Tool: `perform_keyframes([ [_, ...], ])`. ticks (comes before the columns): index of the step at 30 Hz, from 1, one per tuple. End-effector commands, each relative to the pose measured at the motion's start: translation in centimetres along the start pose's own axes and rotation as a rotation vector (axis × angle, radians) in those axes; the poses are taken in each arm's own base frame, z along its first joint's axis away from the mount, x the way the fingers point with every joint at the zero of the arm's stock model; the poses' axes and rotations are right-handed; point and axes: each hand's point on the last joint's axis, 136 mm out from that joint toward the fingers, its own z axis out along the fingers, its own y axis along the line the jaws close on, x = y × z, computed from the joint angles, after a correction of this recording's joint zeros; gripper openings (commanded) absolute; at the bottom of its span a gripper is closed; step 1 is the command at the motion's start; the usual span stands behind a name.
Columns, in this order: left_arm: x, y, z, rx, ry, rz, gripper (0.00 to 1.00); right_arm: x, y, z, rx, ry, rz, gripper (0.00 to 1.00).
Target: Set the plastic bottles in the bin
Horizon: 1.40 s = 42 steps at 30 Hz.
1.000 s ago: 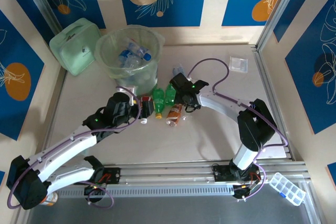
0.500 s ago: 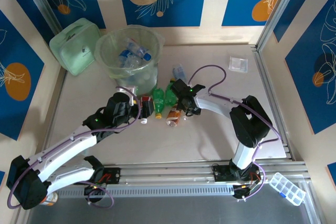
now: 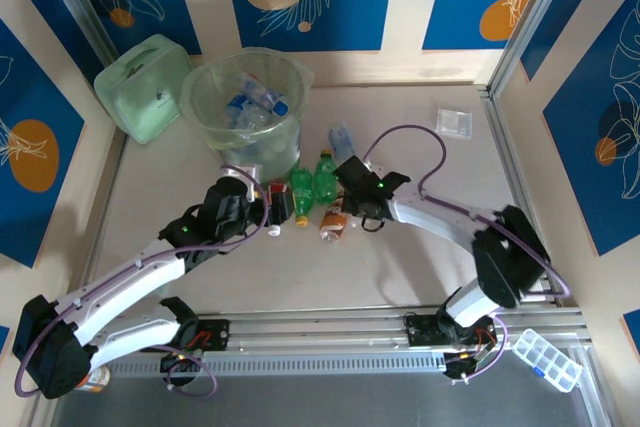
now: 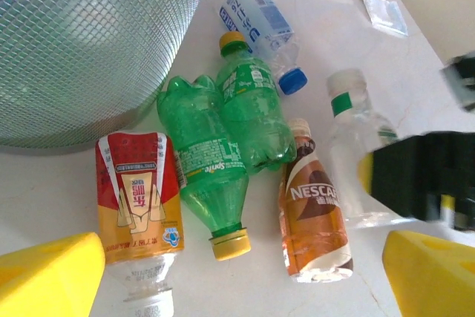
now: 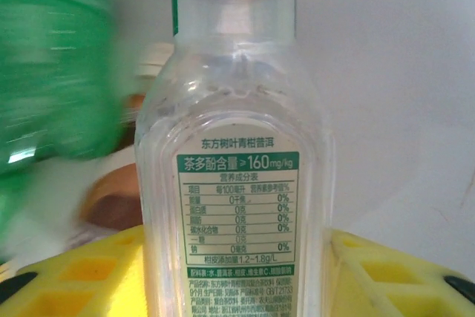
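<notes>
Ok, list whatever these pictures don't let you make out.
Bin, top view: bottles inside too small and jumbled to count.
Clear bottle, right wrist view: base cut off by the bottom edge; in the left wrist view the blurred right gripper covers its lower half.
Green bottle, right wrist view: blurred, label unreadable.
Red-and-yellow bottle, left wrist view: cap cut by the bottom edge.

Pale green boxy container (image 3: 143, 87) far left corner; clear flat packet (image 3: 453, 122) far right; compartment box (image 3: 547, 358) near right.

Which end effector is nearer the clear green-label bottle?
Right. The right end effector has the clear bottle between its fingers; the left end effector hangs open farther left, by the red-and-yellow bottle.
</notes>
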Motion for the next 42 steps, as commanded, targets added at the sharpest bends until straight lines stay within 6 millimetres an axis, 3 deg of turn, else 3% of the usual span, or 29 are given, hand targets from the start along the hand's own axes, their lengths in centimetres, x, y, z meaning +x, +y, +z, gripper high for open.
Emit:
perform_keyframes([
  [1,-0.6,-1.0,-0.5,0.065,-0.049,-0.022,0.99,-2.2,4.8,-4.6,-0.236,-0.161,-0.158,0.50],
  [5,-1.7,-2.5,-2.0,0.163,-0.115,-0.013,0.99,-1.8,8.9,-8.3,-0.518,-0.257,-0.298,0.49],
  [9,-2.8,-4.3,-4.1,0.315,-0.227,-0.003,0.99,-0.5,10.2,-10.1,-0.694,-0.348,-0.361,0.47],
  [13,-2.5,-6.9,-5.8,0.489,-0.255,0.055,0.99,1.0,11.0,-11.8,-0.778,-0.412,-0.416,0.47],
  [18,-2.1,-6.4,-4.1,0.449,-0.204,0.024,0.99,2.7,12.2,-13.2,-0.810,-0.484,-0.507,0.47],
  [24,-2.0,-5.9,-3.1,0.424,-0.203,-0.008,1.00,3.9,13.2,-13.6,-0.819,-0.492,-0.565,0.47],
  [33,-2.7,-5.1,-3.9,0.413,-0.275,-0.014,0.67,5.2,14.5,-13.6,-0.812,-0.499,-0.633,0.46],
  [38,-2.7,-5.5,-3.8,0.426,-0.267,0.009,0.41,5.5,14.6,-13.9,-0.824,-0.501,-0.630,0.46],
  [42,-2.8,-5.7,-4.1,0.442,-0.273,0.018,0.35,5.6,14.6,-14.1,-0.829,-0.501,-0.626,0.47],
])
